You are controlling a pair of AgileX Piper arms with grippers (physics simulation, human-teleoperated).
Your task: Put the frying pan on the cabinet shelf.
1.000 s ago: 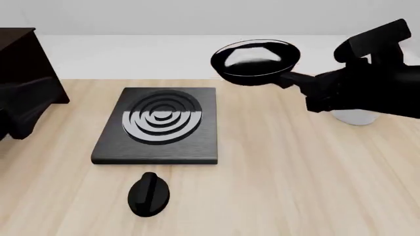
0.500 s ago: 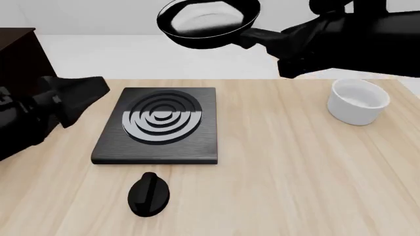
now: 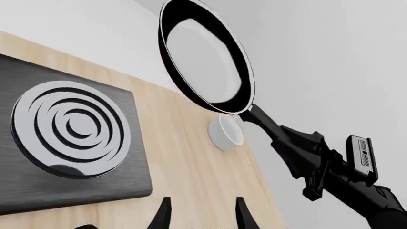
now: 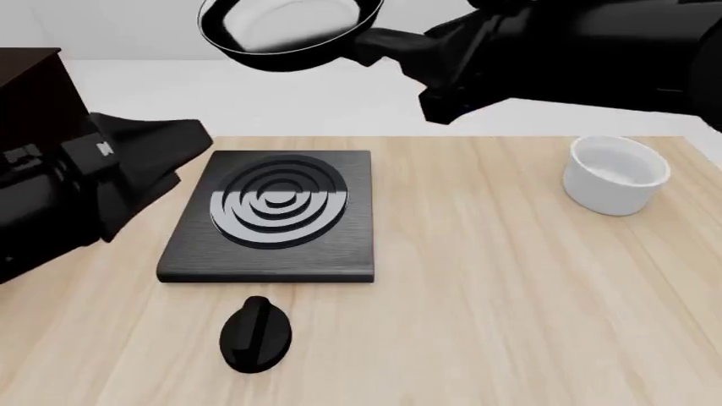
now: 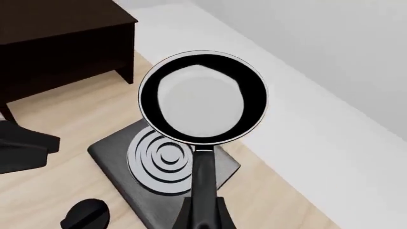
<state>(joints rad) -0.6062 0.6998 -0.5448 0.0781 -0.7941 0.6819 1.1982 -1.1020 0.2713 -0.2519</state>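
The frying pan (image 4: 287, 30) is a round black pan with a glossy inside, held high in the air above the far edge of the stove plate. My right gripper (image 4: 434, 52) is shut on its long handle; the right wrist view shows the pan (image 5: 202, 98) straight ahead of the gripper (image 5: 203, 215). The dark brown cabinet (image 4: 32, 89) stands at the far left, left of the pan, with its top board (image 5: 64, 19) bare. My left gripper (image 3: 202, 220) is open and empty, low at the table's left, pointing toward the pan (image 3: 207, 57).
A black stove plate (image 4: 276, 211) with concentric rings lies left of centre. A black knob (image 4: 256, 332) lies in front of it. A white bowl (image 4: 615, 173) stands at the right. The left arm (image 4: 101, 182) is between the cabinet and the stove plate.
My right gripper has carried the pan up and to the left, uncovering the white bowl. My left arm has moved right, toward the stove plate.
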